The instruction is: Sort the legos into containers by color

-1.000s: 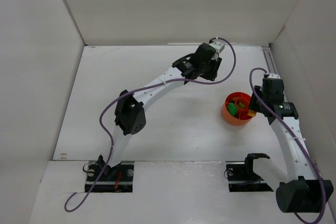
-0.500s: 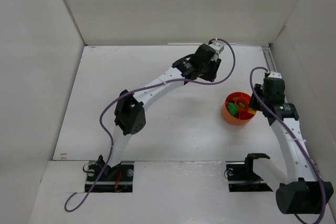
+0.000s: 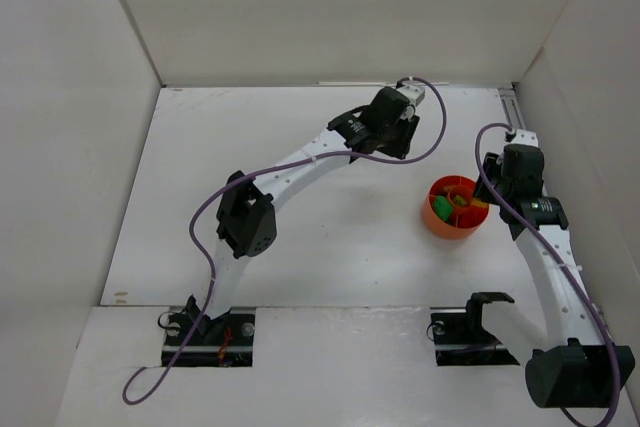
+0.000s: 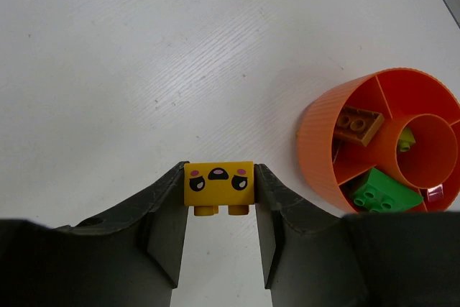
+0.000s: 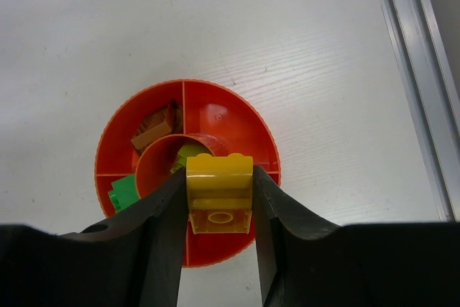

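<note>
Looking down on a flat white bench (image 3: 330,247), showing faint wood-like grain and a few tiny specks up close. Being boxed in on three sides by plain white panels: a left wall (image 3: 60,147), a back wall (image 3: 340,17) and a right wall (image 3: 590,77). Carrying a thin metal rail (image 3: 512,112) along the right edge. Stepping up to a white ledge (image 3: 340,367) at the near side. Bathing in soft, even light, casting only faint shadows.
</note>
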